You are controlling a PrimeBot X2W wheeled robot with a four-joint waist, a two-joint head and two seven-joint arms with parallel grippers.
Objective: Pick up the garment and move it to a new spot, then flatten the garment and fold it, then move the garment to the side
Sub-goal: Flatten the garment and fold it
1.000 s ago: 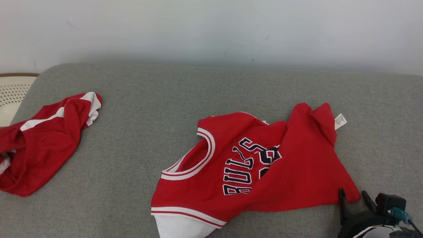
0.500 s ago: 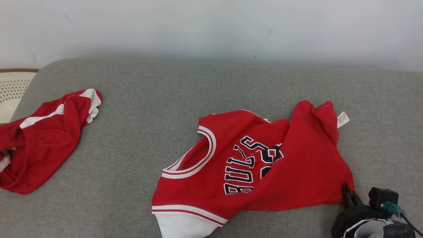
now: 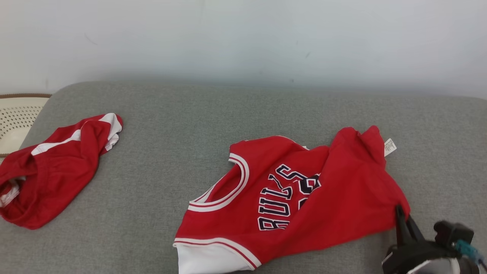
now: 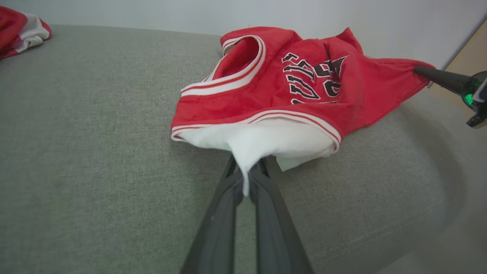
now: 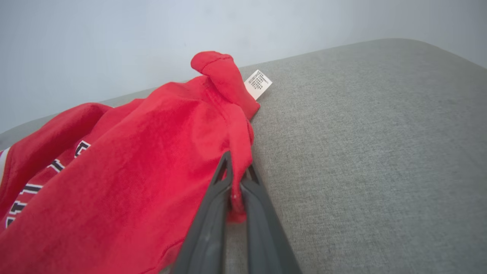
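Note:
The garment (image 3: 342, 190) is a red jersey with dark lettering and white trim, lying rumpled on the grey cushion (image 3: 190, 125) right of centre. In the left wrist view my left gripper (image 4: 249, 164) is shut on the white hem of the garment (image 4: 274, 139), which bunches between the fingers. My right gripper (image 5: 237, 169) is shut on a red corner of the garment (image 5: 152, 160), just below its white label (image 5: 258, 83). From the head camera, the right gripper (image 3: 401, 214) pinches the jersey's lower right corner. The right gripper's dark finger (image 4: 437, 76) also shows far right in the left wrist view.
A second red and white garment (image 3: 49, 167) lies crumpled at the cushion's left end. Beside it stands a cream perforated basket (image 3: 15, 114). A pale wall (image 3: 243, 38) runs behind the cushion. The cushion's front edge curves down near my grippers.
The right gripper, open beside the jersey's corner a second ago, has shut on it and drawn the corner up slightly. The head camera has shifted a little.

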